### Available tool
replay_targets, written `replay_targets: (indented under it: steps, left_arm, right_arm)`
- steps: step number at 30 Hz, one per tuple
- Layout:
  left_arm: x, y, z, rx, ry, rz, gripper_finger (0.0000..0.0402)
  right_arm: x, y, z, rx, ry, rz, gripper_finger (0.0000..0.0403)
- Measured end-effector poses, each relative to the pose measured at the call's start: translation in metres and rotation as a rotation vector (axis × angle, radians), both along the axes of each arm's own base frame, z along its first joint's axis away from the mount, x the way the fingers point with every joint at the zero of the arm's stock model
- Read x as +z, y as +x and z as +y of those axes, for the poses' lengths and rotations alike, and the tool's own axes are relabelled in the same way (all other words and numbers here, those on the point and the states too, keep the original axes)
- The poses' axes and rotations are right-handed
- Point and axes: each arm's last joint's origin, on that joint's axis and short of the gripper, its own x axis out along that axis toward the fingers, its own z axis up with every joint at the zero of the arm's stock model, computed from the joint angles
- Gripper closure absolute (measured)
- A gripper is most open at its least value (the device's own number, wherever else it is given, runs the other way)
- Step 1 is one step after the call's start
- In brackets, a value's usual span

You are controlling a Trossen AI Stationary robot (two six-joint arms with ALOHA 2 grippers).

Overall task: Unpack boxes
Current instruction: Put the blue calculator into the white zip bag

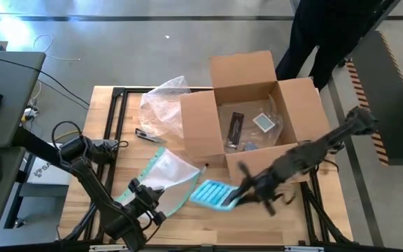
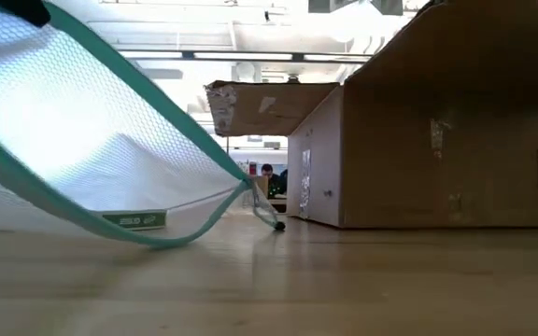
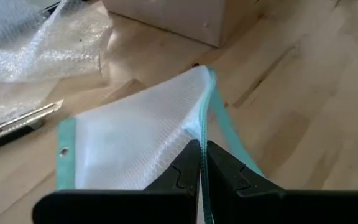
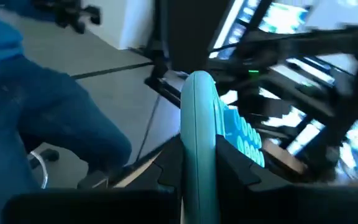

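Cardboard box (image 1: 257, 105) sits on the wooden bench (image 1: 187, 217) toward 1 o'clock of centre in the high view, flaps spread open, the far flap standing up. Inside: a dark slim item (image 1: 235, 126), a small clear-wrapped packet (image 1: 264, 122), some clear film. In the low view the box's brown side wall (image 2: 446, 140) fills the right of the scene.

Bubble wrap sheet (image 1: 163, 101) lies bunched against the box's 9 o'clock side. A utility knife (image 1: 147, 136) lies just beside it on the bench.

Left hand (image 1: 145, 203) at about 7 o'clock on the bench, fingers pressed tight together on the teal edge of a clear mesh pouch (image 3: 135, 137). The pouch's held end is raised; its far corner touches the bench near the box, seen in the low view (image 2: 110, 140).

Right hand (image 1: 240, 197) at about 5 o'clock, just in front of the box's near wall, fingers narrowed onto a light blue calculator (image 1: 212, 194), gripped edge-on in the right wrist view (image 4: 201, 137). The arm is motion-blurred.

A person in dark clothing (image 1: 327, 35) stands beyond the bench at 1 o'clock.
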Motion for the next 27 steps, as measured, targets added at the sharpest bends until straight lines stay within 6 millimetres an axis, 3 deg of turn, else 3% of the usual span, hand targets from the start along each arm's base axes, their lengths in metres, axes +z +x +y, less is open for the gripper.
replay_targets:
  steps: [5, 12, 17, 24, 27]
  left_arm:
    - [0.003, -0.001, 0.000, -0.008, -0.003, -0.001, 0.0402]
    - [0.003, -0.001, 0.000, -0.008, -0.007, -0.005, 0.0402]
    - [0.004, -0.001, 0.000, -0.003, -0.017, -0.022, 0.0402]
    - [0.003, 0.002, -0.004, -0.029, -0.039, -0.036, 0.0402]
    - [0.003, 0.005, -0.008, -0.062, -0.044, -0.031, 0.0402]
  right_arm:
    - [-0.053, 0.051, 0.010, 0.036, -0.018, 0.020, 0.0365]
    - [-0.116, 0.101, -0.008, 0.017, -0.026, 0.031, 0.0365]
    - [-0.148, 0.133, -0.012, 0.009, -0.084, 0.066, 0.0365]
    - [-0.177, 0.188, -0.010, -0.034, -0.182, 0.014, 0.0365]
    - [-0.193, 0.215, -0.012, -0.107, -0.226, 0.013, 0.0336]
